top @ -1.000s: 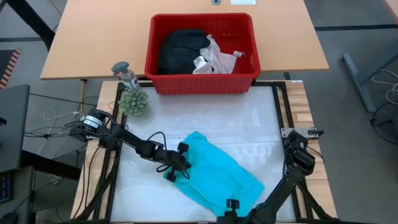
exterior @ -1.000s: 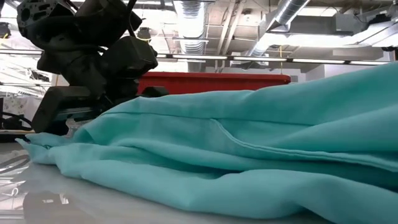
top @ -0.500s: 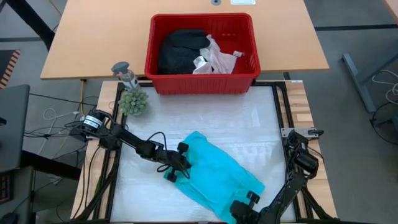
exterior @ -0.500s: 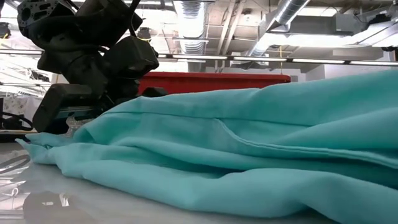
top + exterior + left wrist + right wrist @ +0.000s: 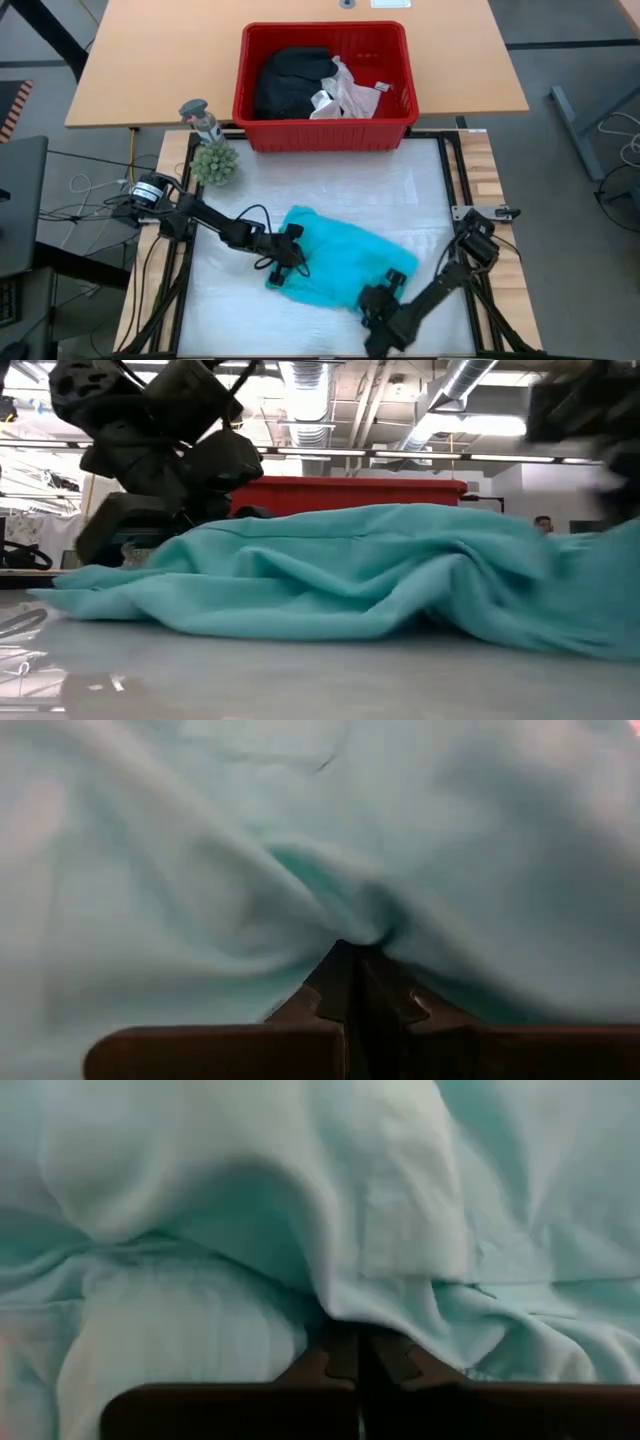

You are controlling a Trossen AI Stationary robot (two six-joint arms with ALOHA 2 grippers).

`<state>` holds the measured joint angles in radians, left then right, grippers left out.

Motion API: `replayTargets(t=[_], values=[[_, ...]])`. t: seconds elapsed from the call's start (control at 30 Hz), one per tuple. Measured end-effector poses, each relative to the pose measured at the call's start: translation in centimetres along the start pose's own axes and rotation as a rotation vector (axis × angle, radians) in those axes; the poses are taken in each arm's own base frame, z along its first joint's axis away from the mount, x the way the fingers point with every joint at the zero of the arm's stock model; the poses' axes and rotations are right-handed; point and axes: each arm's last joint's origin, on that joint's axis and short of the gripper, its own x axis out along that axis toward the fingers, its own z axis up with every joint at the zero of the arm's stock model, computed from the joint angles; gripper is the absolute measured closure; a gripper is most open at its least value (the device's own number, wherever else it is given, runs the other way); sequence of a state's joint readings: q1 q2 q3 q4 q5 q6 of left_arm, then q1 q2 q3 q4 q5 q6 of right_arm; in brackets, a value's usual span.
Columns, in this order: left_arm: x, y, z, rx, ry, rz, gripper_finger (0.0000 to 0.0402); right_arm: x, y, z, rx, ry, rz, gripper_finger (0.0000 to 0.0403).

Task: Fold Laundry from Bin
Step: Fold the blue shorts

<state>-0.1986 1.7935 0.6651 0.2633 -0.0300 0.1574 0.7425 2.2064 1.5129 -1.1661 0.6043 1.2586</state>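
Teal garment point(image 5: 340, 262) lies bunched on the white work surface point(image 5: 400, 190), roughly mid-table, nearer the front edge than the bin. Its long axis runs on a slant: one end up by the left arm, other end lower and toward the right arm, so it points from back-left to front-right. From table height it's a low rumpled ridge point(image 5: 360, 575) w/ creases across it.

Left gripper point(image 5: 288, 262) sits at the garment's left edge, fingers pressed together w/ a pinch of teal cloth between them; its wrist view shows the fabric puckering right at the tips point(image 5: 350, 955). Right gripper point(image 5: 385, 290) is at the lower right end, fingers also together and clamped on the cloth, folds draping over the tips point(image 5: 355, 1335).

Red bin point(image 5: 325, 135) stands at the back, touching the far edge of the work surface, on the wooden table point(image 5: 150, 70). Inside it: black garment point(image 5: 290, 80) on the left, white lacy top point(image 5: 345, 92) beside it to the right.

A small green plant-like thing point(image 5: 213, 160) sits near the bin's left front corner, well apart from the teal garment
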Motion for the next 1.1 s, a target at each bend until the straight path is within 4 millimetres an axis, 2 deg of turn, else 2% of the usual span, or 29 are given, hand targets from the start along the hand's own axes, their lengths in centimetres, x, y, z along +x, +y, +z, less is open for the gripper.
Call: replayTargets(t=[0.2, 0.4, 0.57, 0.73, 0.9, 1.1], values=[[-1.2, 3.0, -0.9, -0.042, 0.079, 0.082, 0.0401, 3.9, -2.2, 2.6, -0.077, 0.022, -0.123, 0.0360], [-5.3, 5.5, -3.2, -0.119, 0.179, 0.224, 0.0401, 6.6, -4.1, 5.1, -0.180, 0.030, -0.190, 0.0372], [-8.4, 5.7, -5.5, -0.221, 0.128, 0.268, 0.0401, 8.2, -5.2, 7.8, -0.274, -0.006, -0.179, 0.0384], [-10.1, 4.9, -7.5, -0.302, 0.084, 0.288, 0.0401, 9.3, -5.9, 10.7, -0.311, -0.059, -0.074, 0.0366], [-11.6, 4.5, -7.9, -0.351, 0.061, 0.305, 0.0401, 8.2, -6.4, 11.5, -0.336, -0.071, 0.000, 0.0364], [-13.3, 4.5, -7.3, -0.377, -0.027, 0.343, 0.0401, 4.3, -6.9, 10.5, -0.372, -0.095, 0.027, 0.0368]])
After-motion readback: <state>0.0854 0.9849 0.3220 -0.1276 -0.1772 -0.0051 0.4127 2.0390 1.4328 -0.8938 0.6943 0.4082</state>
